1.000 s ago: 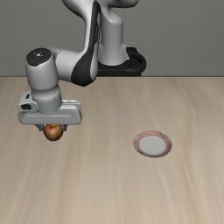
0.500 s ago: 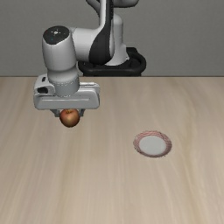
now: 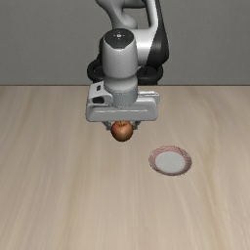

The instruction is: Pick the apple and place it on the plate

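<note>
A small reddish-brown apple (image 3: 121, 131) hangs above the wooden table, held from two sides under my gripper (image 3: 121, 128), which is shut on it. The arm reaches down over the middle of the table. The plate (image 3: 171, 161) is a small white disc with a red rim, lying flat on the table. It sits to the exterior view's right of the apple and a little lower in the view. The apple is lifted off the surface and is apart from the plate.
The light wooden table (image 3: 59, 195) stretches across the whole view. The robot's dark base (image 3: 146, 70) stands at the table's far edge, behind the arm.
My gripper has carried the apple steadily toward the exterior view's right, from the left part of the table to near the middle, closer to the plate.
</note>
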Controlling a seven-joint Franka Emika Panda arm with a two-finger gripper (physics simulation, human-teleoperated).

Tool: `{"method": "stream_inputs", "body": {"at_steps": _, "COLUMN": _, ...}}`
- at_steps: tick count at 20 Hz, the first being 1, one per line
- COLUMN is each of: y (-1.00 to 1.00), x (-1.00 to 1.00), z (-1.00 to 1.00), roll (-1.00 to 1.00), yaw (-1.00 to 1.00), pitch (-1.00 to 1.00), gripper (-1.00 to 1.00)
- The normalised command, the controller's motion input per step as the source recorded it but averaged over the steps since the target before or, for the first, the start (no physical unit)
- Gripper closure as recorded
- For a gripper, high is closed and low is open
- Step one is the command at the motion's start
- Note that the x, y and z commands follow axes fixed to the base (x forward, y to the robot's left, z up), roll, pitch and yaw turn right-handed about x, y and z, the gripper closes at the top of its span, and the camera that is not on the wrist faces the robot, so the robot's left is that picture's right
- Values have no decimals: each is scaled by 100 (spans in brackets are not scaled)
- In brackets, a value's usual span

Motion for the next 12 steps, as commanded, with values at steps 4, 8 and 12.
{"method": "stream_inputs", "body": {"at_steps": 4, "y": 100, "x": 0, "z": 0, "roll": 0, "yaw": 0, "pitch": 0, "gripper": 100}}
{"method": "stream_inputs", "body": {"at_steps": 8, "y": 100, "x": 0, "z": 0, "roll": 0, "yaw": 0, "pitch": 0, "gripper": 100}}
{"method": "stream_inputs", "body": {"at_steps": 12, "y": 50, "x": 0, "z": 0, "roll": 0, "yaw": 0, "pitch": 0, "gripper": -100}}
